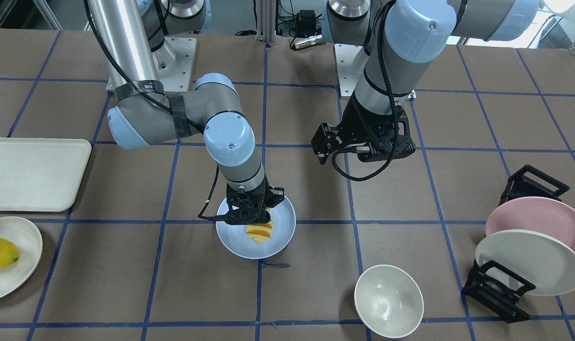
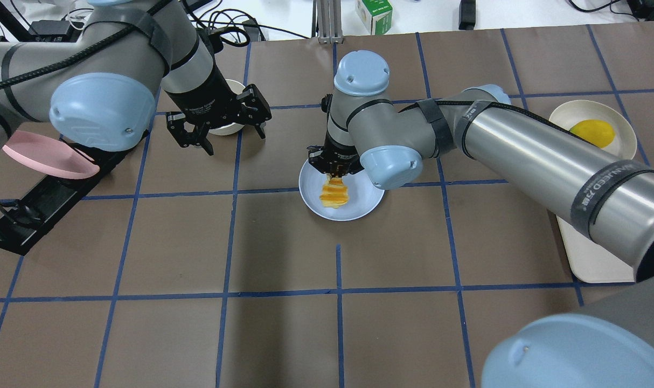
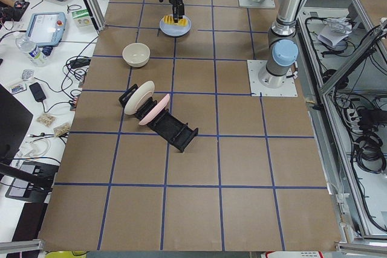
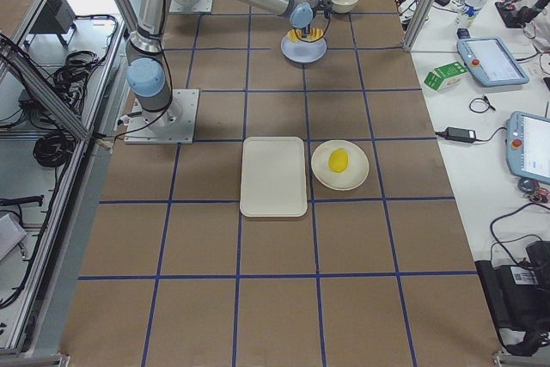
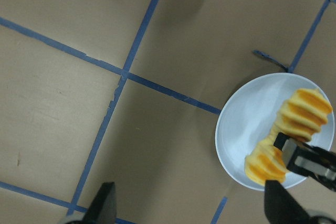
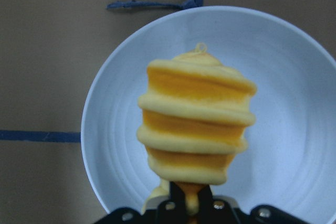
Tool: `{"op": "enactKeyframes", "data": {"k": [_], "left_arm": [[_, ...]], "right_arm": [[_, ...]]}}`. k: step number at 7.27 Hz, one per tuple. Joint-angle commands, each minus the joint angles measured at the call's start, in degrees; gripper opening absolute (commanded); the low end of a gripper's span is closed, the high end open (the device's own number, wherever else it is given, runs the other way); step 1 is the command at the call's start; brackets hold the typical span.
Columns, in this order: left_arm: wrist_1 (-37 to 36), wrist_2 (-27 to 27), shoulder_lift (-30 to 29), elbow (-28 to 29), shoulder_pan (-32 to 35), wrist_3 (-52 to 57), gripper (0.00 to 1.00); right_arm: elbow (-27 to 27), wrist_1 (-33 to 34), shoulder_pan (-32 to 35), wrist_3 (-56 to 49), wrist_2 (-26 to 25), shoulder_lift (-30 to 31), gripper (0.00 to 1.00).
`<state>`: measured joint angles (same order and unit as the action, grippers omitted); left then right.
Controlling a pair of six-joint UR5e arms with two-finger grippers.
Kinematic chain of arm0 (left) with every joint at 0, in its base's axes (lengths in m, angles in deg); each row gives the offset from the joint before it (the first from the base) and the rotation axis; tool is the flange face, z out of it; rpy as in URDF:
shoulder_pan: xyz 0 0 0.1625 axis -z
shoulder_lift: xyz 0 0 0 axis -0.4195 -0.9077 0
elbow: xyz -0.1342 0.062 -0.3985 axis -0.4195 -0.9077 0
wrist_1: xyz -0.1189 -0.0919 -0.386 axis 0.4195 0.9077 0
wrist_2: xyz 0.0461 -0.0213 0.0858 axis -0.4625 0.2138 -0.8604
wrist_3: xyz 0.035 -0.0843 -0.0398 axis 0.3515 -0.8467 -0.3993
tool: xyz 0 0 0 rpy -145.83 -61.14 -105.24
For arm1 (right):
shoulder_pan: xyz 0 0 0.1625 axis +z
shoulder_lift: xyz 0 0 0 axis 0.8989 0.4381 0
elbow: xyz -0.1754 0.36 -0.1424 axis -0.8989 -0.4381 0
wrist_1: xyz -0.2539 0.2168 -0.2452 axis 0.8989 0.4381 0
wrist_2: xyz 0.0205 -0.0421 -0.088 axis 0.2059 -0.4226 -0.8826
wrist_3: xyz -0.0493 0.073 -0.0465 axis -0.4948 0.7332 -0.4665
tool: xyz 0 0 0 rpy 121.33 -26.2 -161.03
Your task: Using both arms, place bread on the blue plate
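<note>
Right gripper [image 2: 335, 171]: jaws closed on the middle of the bread [image 6: 194, 129], with the ridged orange and pale slices projecting beyond the fingertips. The bread sits over the middle of the blue plate [image 2: 311, 191]; whether its underside rests on the plate cannot be told. Left gripper [image 5: 190, 192]: jaws spread wide, nothing between them, held above the desk [image 2: 284, 323] and well apart from the plate. Bearings below take the blue plate as the dial centre, with twelve o'clock pointing away from the robot. The left gripper stands at about nine o'clock, and a cream bowl [image 1: 388, 300] sits on the desk at about ten o'clock. At roughly two o'clock, well off, a yellow lemon [image 2: 592, 133] lies on a cream plate [image 2: 561, 116]. A cream tray [image 1: 31, 173] lies beside that plate, toward four o'clock. At about nine o'clock a black rack [image 1: 498, 293] carries a pink plate [image 1: 538, 220] and a white plate [image 1: 529, 260], both leaning on edge. The desk is brown, gridded with blue tape.
</note>
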<state>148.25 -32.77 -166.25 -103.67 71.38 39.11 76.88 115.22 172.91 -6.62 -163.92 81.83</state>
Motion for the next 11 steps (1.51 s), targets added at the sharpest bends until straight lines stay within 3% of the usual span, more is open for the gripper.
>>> {"op": "enactKeyframes", "data": {"k": [1,3,4,7,9,11], "left_arm": [[-0.29,-0.44,0.97,0.7,-0.81,16.87,1.0],[3.63,-1.05,0.46,4.81,-1.96,17.1,1.0],[4.88,-1.41,1.23,5.27,-1.79,17.1,1.0],[9.64,-3.07,1.85,6.59,-1.79,17.01,1.0],[11.04,-5.95,1.94,6.41,-1.7,16.84,1.0],[10.78,-5.54,1.6,6.5,-1.88,11.58,1.0]], "right_arm": [[1.54,-0.02,0.35,0.91,-0.01,-0.02,0.32],[2.69,0.24,0.44,0.91,-0.27,-0.02,0.8],[2.69,0.33,0.53,0.91,-0.27,-0.02,0.98],[1.9,-0.02,0.27,2.67,-0.97,0.68,1.0],[2.16,-2.38,-2.18,1.45,-1.33,5.75,1.0],[1.73,-13.33,-8.75,-3.98,-4.31,12.51,1.0]]}}
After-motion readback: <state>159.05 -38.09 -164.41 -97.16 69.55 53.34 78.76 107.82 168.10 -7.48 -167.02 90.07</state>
